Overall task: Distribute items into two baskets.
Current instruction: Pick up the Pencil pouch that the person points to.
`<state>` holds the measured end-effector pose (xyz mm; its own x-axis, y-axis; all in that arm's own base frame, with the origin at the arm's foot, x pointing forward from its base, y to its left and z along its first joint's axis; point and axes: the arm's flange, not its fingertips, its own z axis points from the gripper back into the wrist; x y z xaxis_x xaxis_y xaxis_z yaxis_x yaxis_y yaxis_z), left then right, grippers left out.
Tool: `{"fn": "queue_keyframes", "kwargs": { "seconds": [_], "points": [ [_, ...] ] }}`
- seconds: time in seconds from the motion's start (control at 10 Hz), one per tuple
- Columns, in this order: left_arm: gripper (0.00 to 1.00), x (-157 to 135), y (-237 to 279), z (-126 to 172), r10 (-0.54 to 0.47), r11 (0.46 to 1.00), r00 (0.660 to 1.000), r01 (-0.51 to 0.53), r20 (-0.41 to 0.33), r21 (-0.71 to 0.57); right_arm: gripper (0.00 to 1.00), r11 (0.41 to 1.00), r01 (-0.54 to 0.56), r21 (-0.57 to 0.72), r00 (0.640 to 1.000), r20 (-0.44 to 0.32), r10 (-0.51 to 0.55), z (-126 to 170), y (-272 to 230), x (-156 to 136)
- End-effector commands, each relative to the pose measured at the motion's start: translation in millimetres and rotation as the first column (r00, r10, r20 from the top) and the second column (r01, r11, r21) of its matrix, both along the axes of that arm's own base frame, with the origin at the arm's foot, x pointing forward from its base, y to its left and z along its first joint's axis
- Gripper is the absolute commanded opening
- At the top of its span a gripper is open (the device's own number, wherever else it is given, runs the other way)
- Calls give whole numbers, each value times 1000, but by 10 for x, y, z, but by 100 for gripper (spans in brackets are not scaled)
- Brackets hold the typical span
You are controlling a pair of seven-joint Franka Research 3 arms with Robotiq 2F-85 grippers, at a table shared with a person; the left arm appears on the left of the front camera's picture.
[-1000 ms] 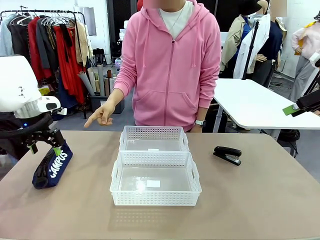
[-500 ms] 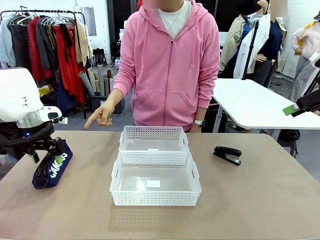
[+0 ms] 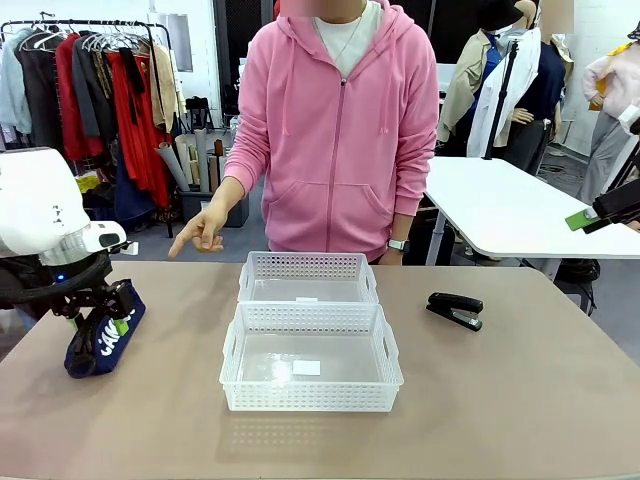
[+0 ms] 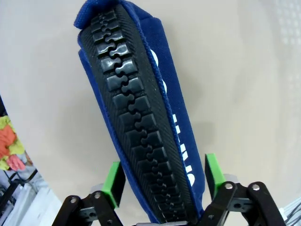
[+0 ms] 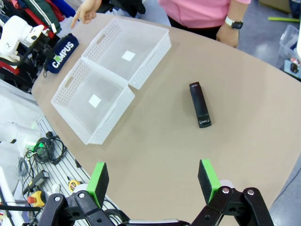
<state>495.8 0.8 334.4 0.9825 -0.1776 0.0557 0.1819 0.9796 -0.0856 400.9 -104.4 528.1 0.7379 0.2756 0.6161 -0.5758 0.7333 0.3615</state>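
Left gripper (image 4: pixel 162 180): pads astride CAMPUS pouch (image 4: pixel 134 103); cannot tell if gripping.
Right gripper (image 5: pixel 153 181): open, empty.
Risk: soft pouch, held near one end, may sag and snag near basket (image 3: pixel 310 397).

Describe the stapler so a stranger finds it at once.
On the tan table, two white baskets sit at the middle. To the robot's right of the far basket lies the stapler: small, black and rigid, unlike the soft navy pouch on the left.
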Motion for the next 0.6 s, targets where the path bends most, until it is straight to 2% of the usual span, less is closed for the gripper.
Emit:
{"fn": "queue_keyframes", "kwargs": {
  "seconds": [0.0,0.2,0.5],
  "points": [
    [39,7,28,-27,-26,1000,1000,26,1,11,100,1000,-5,16,1000,9,5,7,-1,7],
    [1,15,24,-24,-35,999,999,35,-13,11,100,1000,-5,16,1000,9,5,7,-1,7],
    [0,11,12,-15,-61,998,998,62,-34,2,100,1000,-5,16,1000,9,5,7,-1,7]
  ]
}}
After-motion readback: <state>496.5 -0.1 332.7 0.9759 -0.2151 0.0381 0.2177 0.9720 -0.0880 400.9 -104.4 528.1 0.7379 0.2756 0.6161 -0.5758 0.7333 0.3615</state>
